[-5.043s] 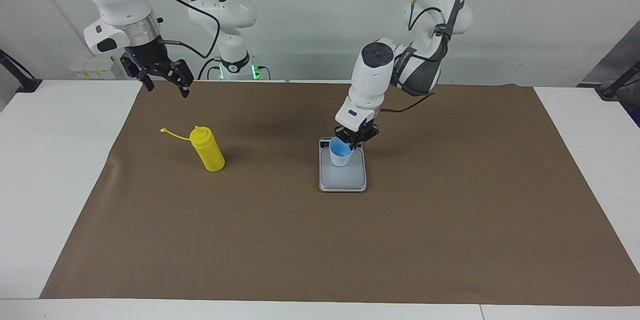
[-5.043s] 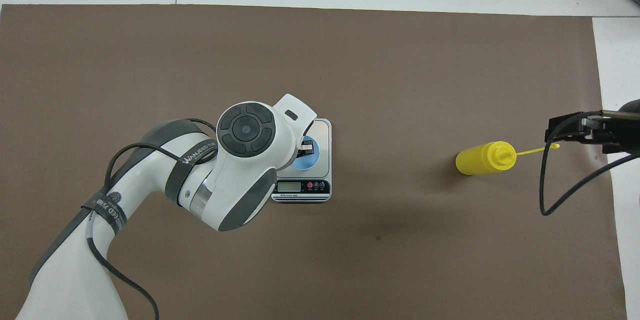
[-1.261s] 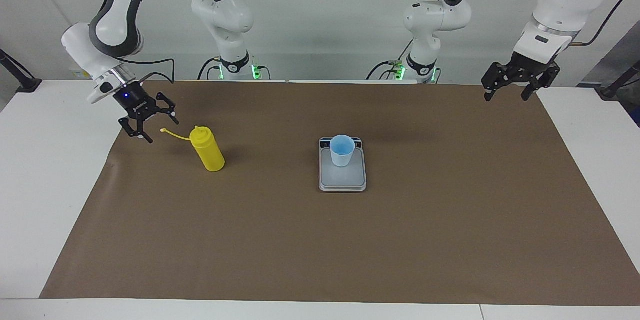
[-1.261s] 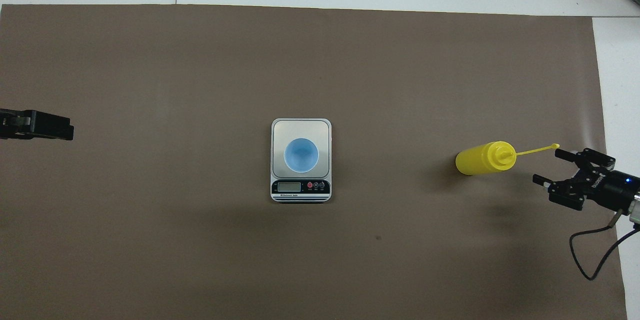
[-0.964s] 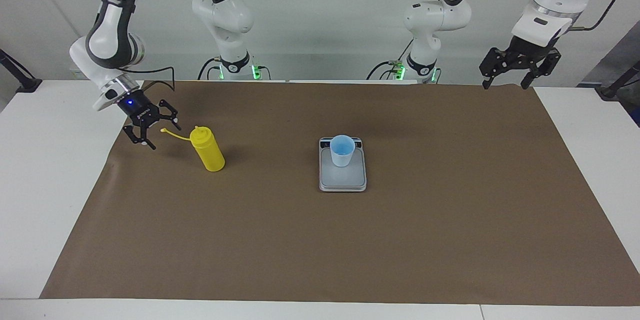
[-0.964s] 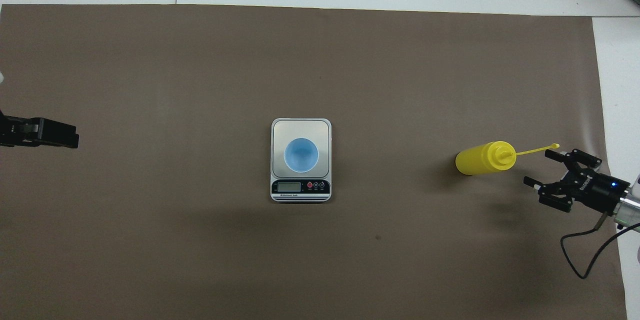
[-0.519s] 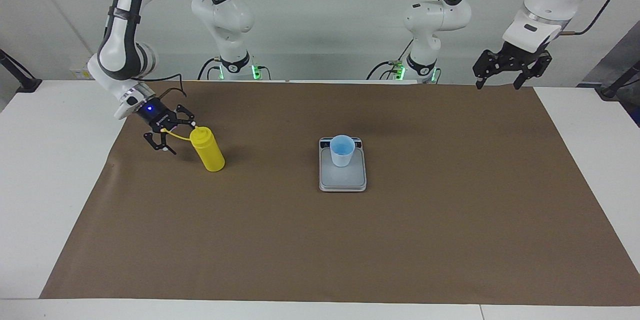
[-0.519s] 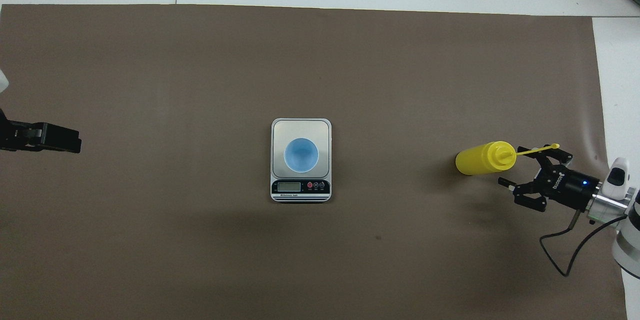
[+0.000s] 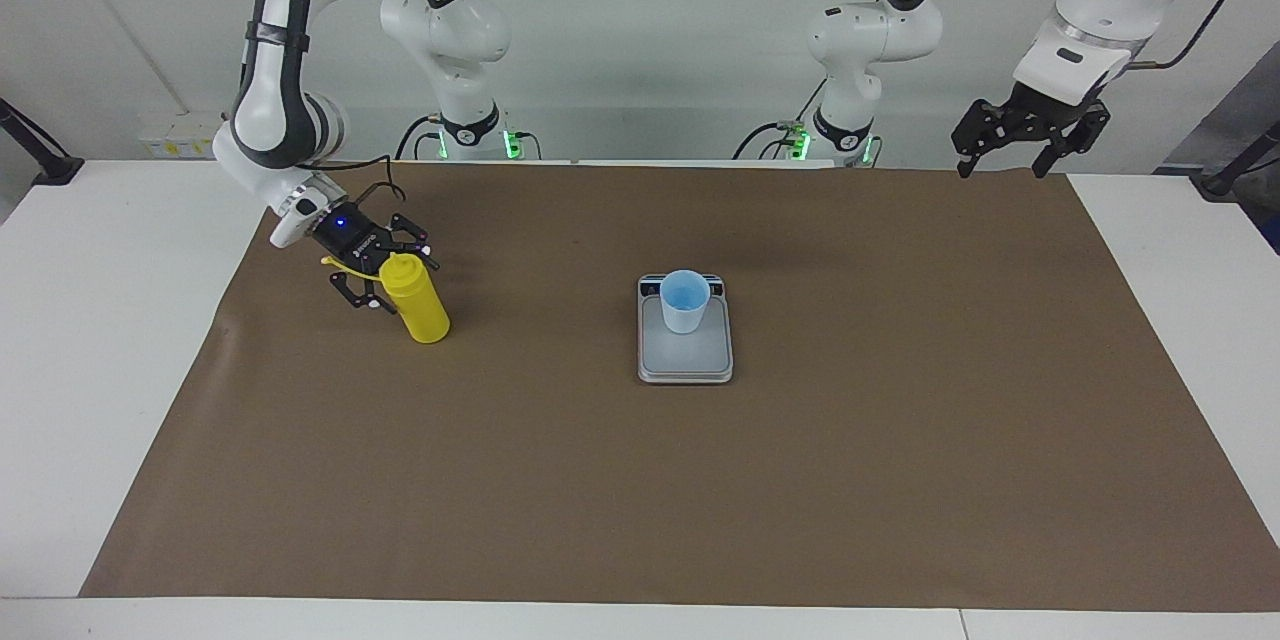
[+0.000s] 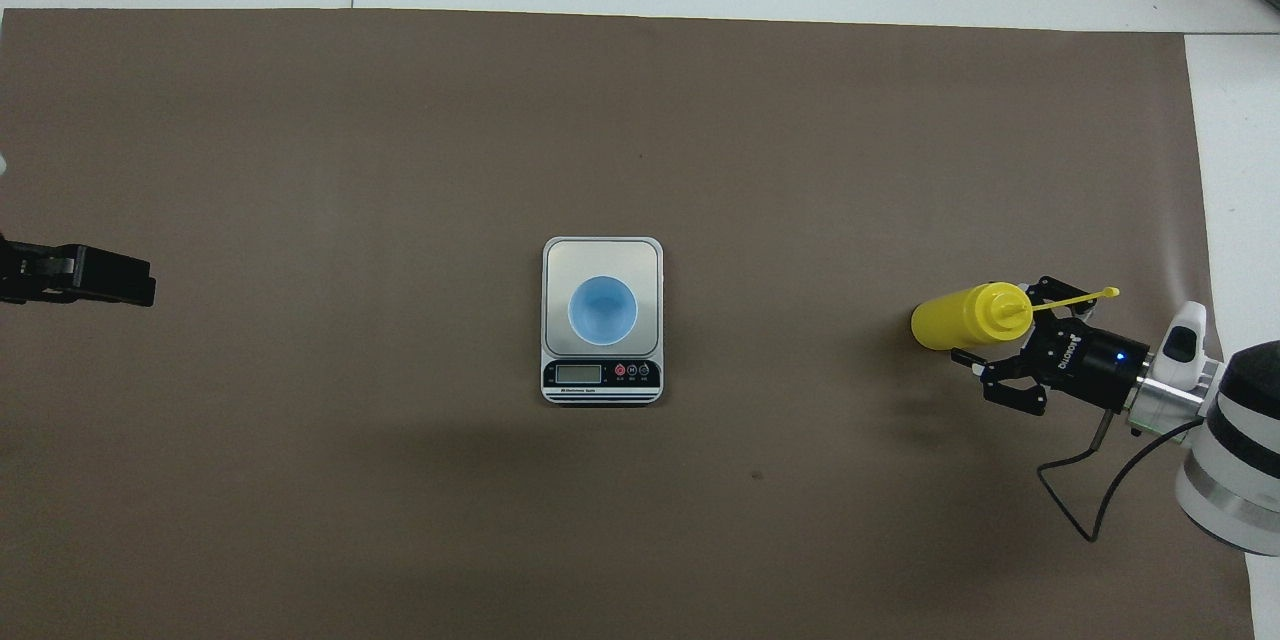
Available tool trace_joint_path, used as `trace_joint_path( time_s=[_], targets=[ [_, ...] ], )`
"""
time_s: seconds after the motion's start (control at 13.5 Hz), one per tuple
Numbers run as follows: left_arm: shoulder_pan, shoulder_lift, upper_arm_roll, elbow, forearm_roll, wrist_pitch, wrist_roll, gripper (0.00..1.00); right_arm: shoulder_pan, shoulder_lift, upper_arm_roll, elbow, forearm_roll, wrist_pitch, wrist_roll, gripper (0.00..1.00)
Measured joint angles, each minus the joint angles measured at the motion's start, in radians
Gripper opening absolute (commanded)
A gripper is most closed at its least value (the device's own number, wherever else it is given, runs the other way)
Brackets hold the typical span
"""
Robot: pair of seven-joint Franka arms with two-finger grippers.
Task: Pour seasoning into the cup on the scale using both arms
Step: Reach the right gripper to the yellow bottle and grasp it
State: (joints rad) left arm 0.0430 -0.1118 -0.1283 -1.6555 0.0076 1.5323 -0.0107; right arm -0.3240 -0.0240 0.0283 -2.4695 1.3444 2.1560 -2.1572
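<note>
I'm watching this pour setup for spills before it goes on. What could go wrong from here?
1. The right gripper, open, is closing in on the upper part of the standing seasoning bottle; a nudge that high could tip it over.
2. The cap strap lies across the gripper and might snag or get pinched with the bottle.
3. The cup stands loose on the scale toward its display end, while the left gripper waits over the mat's edge; a bump while pouring could knock it off.

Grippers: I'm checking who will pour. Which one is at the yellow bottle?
The right gripper, open around the seasoning bottle. The left gripper waits raised over the mat's edge.
</note>
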Motion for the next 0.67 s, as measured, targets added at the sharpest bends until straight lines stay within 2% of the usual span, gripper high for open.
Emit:
trace_joint_path(
  time_s=[0.44, 0.59, 0.67],
  targets=[
    [-0.012, 0.000, 0.001, -0.001, 0.000, -0.001, 0.001, 1.00, 0.039, 0.091, 0.000, -0.016, 0.189, 0.022, -0.172, 1.00],
    [-0.021, 0.000, 0.001, -0.001, 0.000, -0.001, 0.001, 1.00, 0.051, 0.099, 0.000, -0.014, 0.198, 0.027, -0.173, 0.57],
    [-0.022, 0.000, 0.002, -0.001, 0.000, -0.001, 0.001, 1.00, 0.052, 0.099, 0.000, -0.012, 0.199, 0.028, -0.173, 0.41]
  ],
)
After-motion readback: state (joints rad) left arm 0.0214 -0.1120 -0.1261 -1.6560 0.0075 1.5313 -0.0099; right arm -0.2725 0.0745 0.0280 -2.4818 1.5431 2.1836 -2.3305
